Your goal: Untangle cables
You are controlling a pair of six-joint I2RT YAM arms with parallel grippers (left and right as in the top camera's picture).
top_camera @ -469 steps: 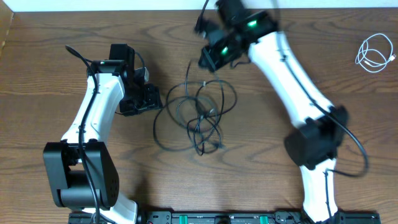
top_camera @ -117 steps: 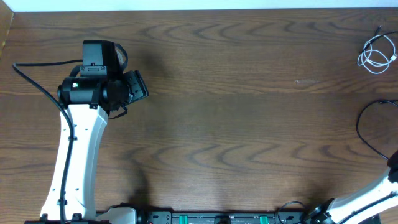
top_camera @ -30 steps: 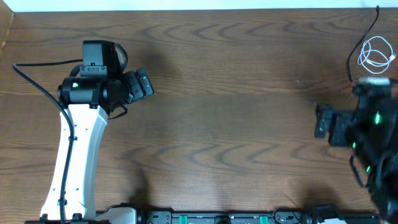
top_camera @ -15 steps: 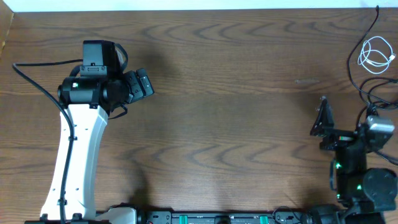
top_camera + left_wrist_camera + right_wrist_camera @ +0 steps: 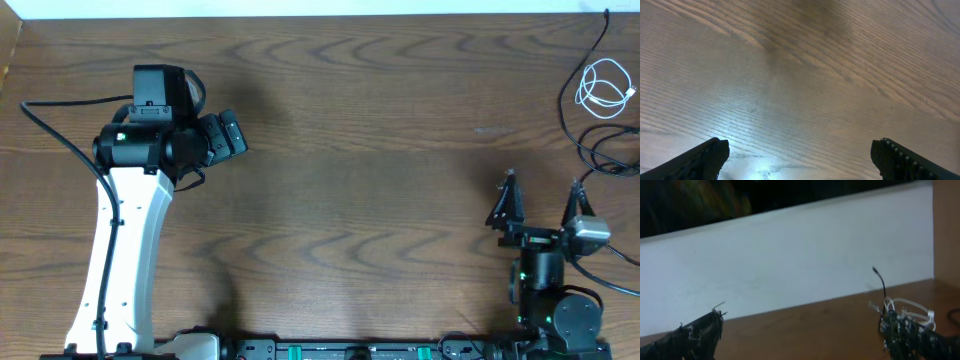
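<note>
Both the left gripper (image 5: 235,137) and right gripper (image 5: 540,200) gape apart, white cable (image 5: 603,88) coiled beside black cable (image 5: 563,105) far right.

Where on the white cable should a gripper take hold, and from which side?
Likely its far arc, coming straight down from above: the white cable lies flat in a small coil, and the black cable runs close by its inner and near sides.
</note>
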